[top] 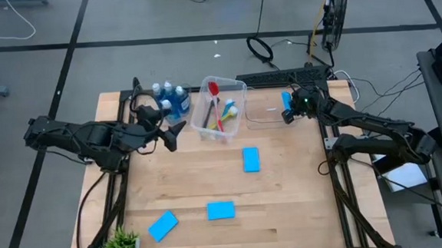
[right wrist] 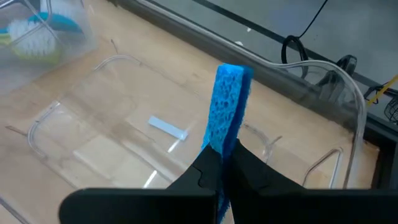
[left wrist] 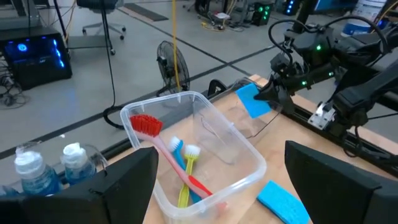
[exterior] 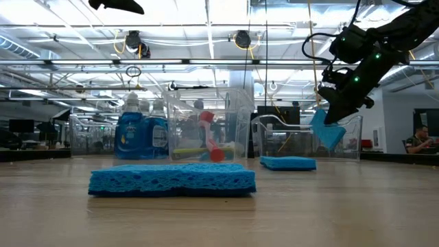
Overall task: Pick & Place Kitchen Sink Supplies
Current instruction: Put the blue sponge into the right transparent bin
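1. At the far left of the table we see the left gripper (top: 169,133) hanging with its fingers spread wide and nothing between them, just beside the bin of brushes (top: 220,109).
2. Behind that gripper, at the table's back edge, stand the soap bottles (top: 170,99), blue with pale caps, close together; another clear bin seems to surround them, though we cannot tell for sure.
3. The bin of brushes is clear plastic. In it lie a red brush (left wrist: 163,147), a yellow-green brush (left wrist: 186,180) and a blue brush (left wrist: 181,163), crossed over one another with their heads up toward the back wall.
4. Near the front left corner we see a small potted plant (top: 121,244), and beside it a sponge (top: 163,225) lying flat and slantwise.
5. A second sponge (top: 221,209) lies flat near the front middle, and a third sponge (top: 251,159) lies flat at mid-table, well apart from the others.
6. To the right of the brushes sits an empty-looking clear bin (right wrist: 81,118) with a small pale label on its floor.
7. Above that bin's right end the right gripper (right wrist: 225,163) has its fingers pinched tight on a fourth sponge (right wrist: 227,102), held on edge and clear of the bin floor.
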Controlling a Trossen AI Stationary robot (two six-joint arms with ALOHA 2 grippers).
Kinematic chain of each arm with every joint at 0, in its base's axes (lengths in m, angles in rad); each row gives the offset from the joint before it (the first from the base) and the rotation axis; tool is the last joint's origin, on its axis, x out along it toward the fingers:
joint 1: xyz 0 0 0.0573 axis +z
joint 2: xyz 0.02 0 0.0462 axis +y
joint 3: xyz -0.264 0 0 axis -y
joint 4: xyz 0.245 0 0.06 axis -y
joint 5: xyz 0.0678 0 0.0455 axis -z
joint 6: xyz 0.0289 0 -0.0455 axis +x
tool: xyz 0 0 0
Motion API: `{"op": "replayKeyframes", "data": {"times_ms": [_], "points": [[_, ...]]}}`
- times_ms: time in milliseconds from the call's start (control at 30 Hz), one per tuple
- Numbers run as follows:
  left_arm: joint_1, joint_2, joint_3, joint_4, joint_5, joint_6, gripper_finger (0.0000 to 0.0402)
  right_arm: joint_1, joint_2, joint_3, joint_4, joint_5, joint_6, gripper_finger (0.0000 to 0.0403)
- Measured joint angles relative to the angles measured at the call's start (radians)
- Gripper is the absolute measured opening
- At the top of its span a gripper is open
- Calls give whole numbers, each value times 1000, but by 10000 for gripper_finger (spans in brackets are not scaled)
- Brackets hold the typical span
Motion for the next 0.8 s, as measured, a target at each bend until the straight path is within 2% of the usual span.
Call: {"op": "replayKeyframes", "data": {"times_ms": [200,567,800], "points": [[0,-1,0,0,0,10,349,0,0,0,0,0,0,16],[0,0,0,2,27,9,349,0,0,0,2,33,-11,93],[0,0,0,3,29,9,349,3,-41,0,54,45,-11,125]]}}
